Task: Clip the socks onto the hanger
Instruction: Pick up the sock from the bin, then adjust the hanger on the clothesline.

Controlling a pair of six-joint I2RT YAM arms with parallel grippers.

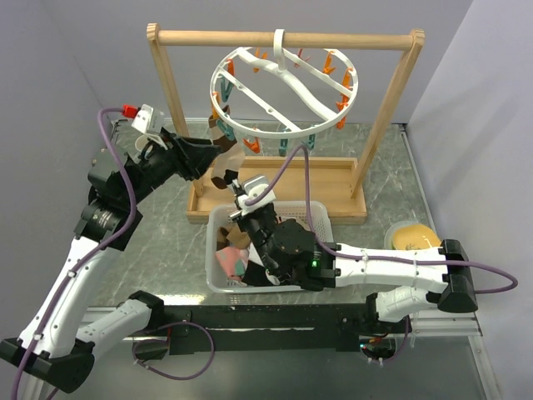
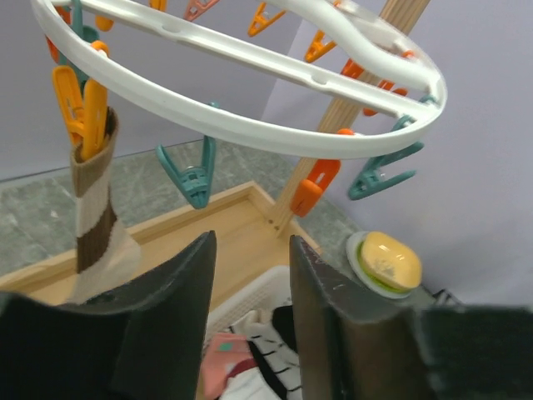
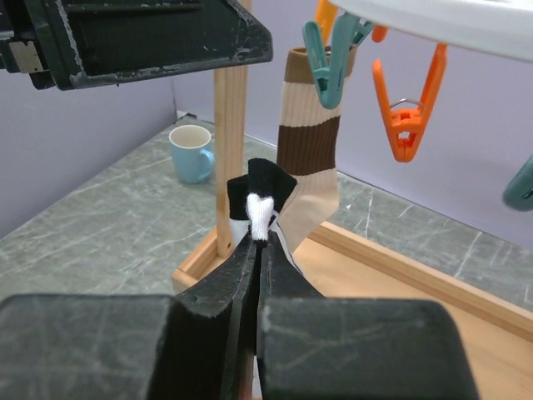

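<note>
From the wooden frame (image 1: 200,37) hangs the round white hanger (image 1: 283,92), 1 brown-striped sock (image 2: 98,225) pegged at its rim. Below, a white basket (image 1: 212,250) holds more socks (image 1: 233,262). The left gripper (image 2: 250,250) gapes empty near the pegged sock; the right gripper (image 3: 260,258) pinches a black-and-white sock (image 3: 262,196) tight

Left pincer (image 2: 250,246) reaches sideways with jaws parted; right pincer (image 3: 259,243) points level, jaws pressed together.
</note>
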